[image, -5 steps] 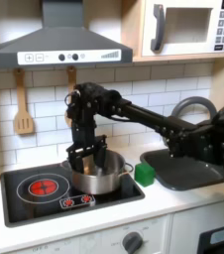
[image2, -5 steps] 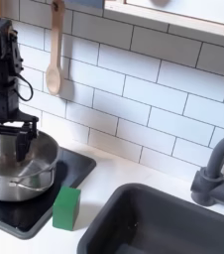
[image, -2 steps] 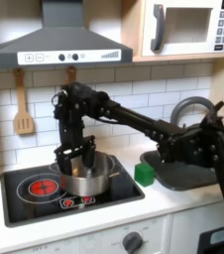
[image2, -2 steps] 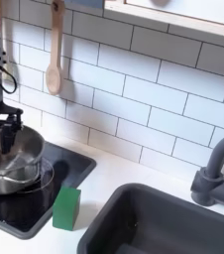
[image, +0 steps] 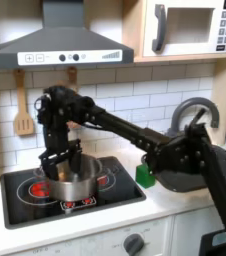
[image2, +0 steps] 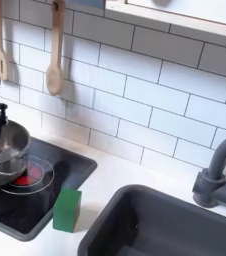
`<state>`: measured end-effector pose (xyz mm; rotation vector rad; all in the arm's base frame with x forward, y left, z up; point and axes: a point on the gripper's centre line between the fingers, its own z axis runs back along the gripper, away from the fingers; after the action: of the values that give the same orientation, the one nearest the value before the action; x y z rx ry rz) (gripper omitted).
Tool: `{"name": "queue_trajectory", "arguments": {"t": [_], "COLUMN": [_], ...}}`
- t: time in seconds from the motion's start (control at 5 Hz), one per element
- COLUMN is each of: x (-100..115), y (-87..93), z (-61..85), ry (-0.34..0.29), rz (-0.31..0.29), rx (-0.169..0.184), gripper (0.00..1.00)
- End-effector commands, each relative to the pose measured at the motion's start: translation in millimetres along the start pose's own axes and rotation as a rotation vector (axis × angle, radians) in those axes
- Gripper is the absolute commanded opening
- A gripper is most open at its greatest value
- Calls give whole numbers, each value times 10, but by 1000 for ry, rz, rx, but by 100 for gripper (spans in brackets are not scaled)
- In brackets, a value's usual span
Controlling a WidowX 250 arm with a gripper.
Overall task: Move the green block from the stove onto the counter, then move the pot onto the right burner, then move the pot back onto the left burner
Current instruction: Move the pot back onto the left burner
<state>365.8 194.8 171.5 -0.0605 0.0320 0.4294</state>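
Pot (image: 68,184) is being pushed at its rim by the hand (image: 61,158) over the stove (image: 25,203); green block (image: 144,174) is being left on the counter (image: 175,202) beside the stove.

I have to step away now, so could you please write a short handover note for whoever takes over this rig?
End effector: down at the pot's rim, open, not gripping it.
Pot: on the stove, between the two burners, the right burner partly uncovered.
Green block: on the counter beside the stove; that step is done.
Left: finish pushing the pot to the left burner.
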Motion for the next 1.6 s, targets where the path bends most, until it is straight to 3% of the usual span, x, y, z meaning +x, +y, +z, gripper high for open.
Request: {"name": "queue_trajectory", "arguments": {"t": [0.0, 0.8, 1.0, 1.2, 1.4], "x": [108, 229, 223, 168, 106], "y": [182, 310, 410, 388, 224], "z": [9, 50, 46, 88, 26], "ry": [3, -12, -11, -16, 1], "rz": [28, 50, 72, 81, 39], "rx": [-1, 7, 4, -2, -21], "gripper": [100, 100, 100, 100, 100]}}
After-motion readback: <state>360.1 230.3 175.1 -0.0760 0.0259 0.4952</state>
